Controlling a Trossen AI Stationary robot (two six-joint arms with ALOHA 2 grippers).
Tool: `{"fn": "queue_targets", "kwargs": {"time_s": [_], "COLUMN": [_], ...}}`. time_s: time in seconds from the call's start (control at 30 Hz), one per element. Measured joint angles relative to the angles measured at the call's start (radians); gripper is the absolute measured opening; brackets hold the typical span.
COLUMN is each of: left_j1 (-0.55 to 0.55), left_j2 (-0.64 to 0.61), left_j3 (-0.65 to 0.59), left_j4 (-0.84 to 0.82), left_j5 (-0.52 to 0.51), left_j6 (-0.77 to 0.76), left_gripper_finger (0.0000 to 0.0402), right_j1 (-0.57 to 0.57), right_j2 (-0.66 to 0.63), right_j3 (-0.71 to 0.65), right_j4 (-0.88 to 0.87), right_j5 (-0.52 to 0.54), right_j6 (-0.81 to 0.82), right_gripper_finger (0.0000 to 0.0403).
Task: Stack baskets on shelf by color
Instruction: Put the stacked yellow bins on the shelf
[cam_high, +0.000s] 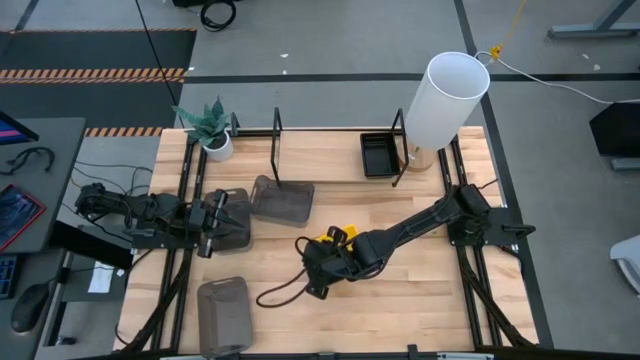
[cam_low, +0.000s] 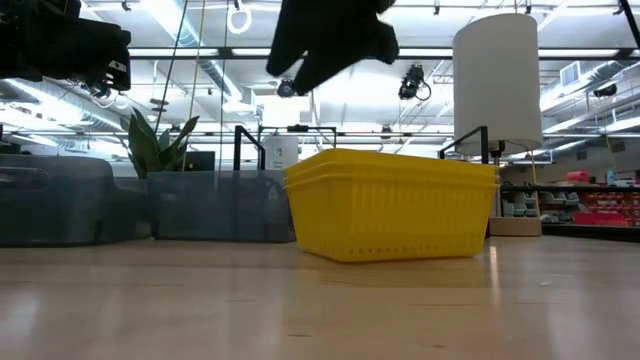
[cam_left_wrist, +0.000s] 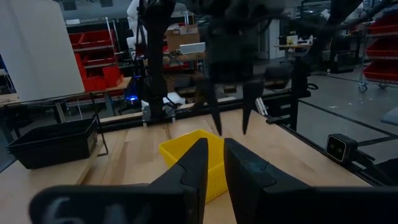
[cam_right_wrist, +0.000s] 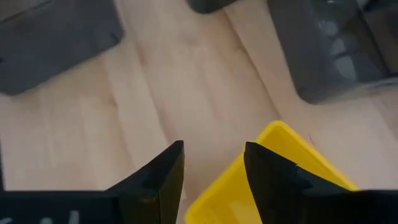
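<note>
We hover the right gripper, jaws apart, over the yellow baskets — should straddle one wall squarely before closing. Left gripper: empty.

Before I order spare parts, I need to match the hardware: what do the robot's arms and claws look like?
Both arms are dark, nearly black, jointed links. Each ends in a claw of two flat black fingers that narrow to blunt tips. The left claw shows this close up, and the right claw looks the same. A black cable loops on the table beside the right arm. No markings are readable.
</note>
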Motion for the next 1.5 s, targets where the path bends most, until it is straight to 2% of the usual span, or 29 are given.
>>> {"fn": "queue_targets", "kwargs": {"time_s": [0.27, 0.57, 0.9, 1.17, 1.27, 1.5], "left_j1": [0.0, 0.0, 0.0, 0.0, 0.0, 0.0], "left_j2": [0.0, 0.0, 0.0, 0.0, 0.0, 0.0], "left_j3": [0.0, 0.0, 0.0, 0.0, 0.0, 0.0], "left_j4": [0.0, 0.0, 0.0, 0.0, 0.0, 0.0], "left_j5": [0.0, 0.0, 0.0, 0.0, 0.0, 0.0], "left_j6": [0.0, 0.0, 0.0, 0.0, 0.0, 0.0], "left_gripper_finger": [0.0066, 0.0056, 0.0063, 0.0056, 0.0056, 0.0064], "right_j1": [-0.004, -0.004, -0.005, -0.005, -0.006, -0.004], "right_j2": [0.003, 0.003, 0.0, 0.0, 0.0, -0.001], "right_j3": [-0.151, -0.169, -0.157, -0.055, -0.001, 0.047], "right_j4": [0.07, 0.09, -0.208, -0.579, -0.621, -0.515], "right_j5": [0.0, -0.031, -0.204, -0.178, -0.166, -0.085], "right_j6": [0.096, 0.091, 0.05, 0.039, 0.033, -0.091], "right_gripper_finger": [0.0174, 0.0174, 0.0174, 0.0174, 0.0174, 0.0174]}}
